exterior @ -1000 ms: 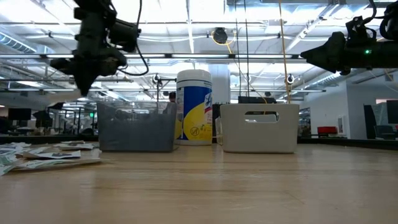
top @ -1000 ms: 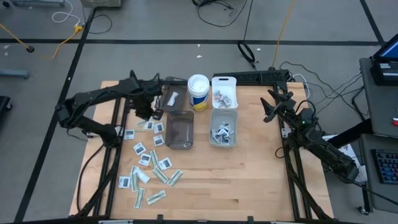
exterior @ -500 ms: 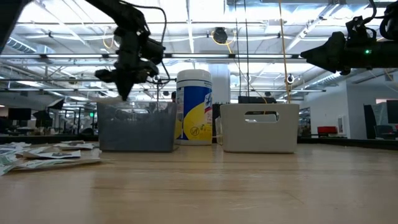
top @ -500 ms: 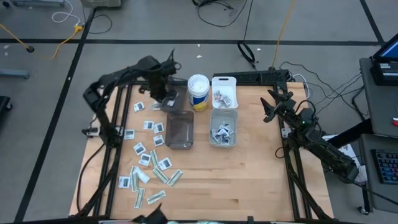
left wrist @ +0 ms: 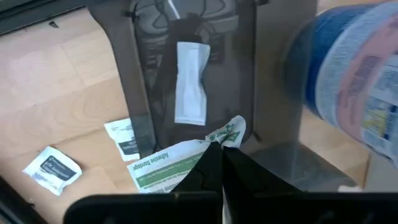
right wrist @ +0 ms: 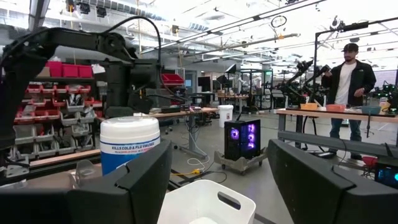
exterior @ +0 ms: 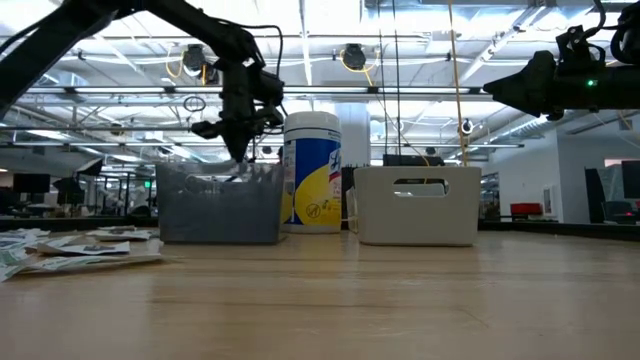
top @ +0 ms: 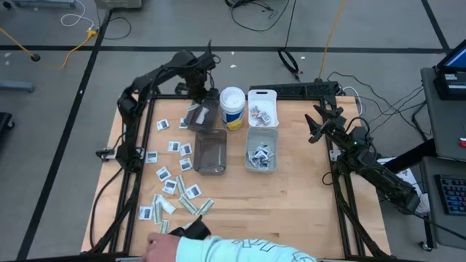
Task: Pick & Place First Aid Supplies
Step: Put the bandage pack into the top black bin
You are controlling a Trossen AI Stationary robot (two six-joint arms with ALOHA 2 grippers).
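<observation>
Nearest you, a person's sleeve [top: 240,251] crosses the table's front edge. Beyond it, loose packets [top: 175,193] lie scattered front-left of the smoky bin [top: 210,153]. Your left gripper [left wrist: 222,163] sits over the second smoky bin [top: 200,116] just behind that one, pinched tight on a green-white strip packet [left wrist: 186,158]. Right gripper [top: 318,125] waits well right of the bins, fingers spread wide.

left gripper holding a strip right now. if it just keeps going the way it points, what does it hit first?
Probably the floor of the smoky bin below it, where a white strip already lies. The left gripper, shut on a green-white strip, points down into that bin; depth is unclear.
</observation>
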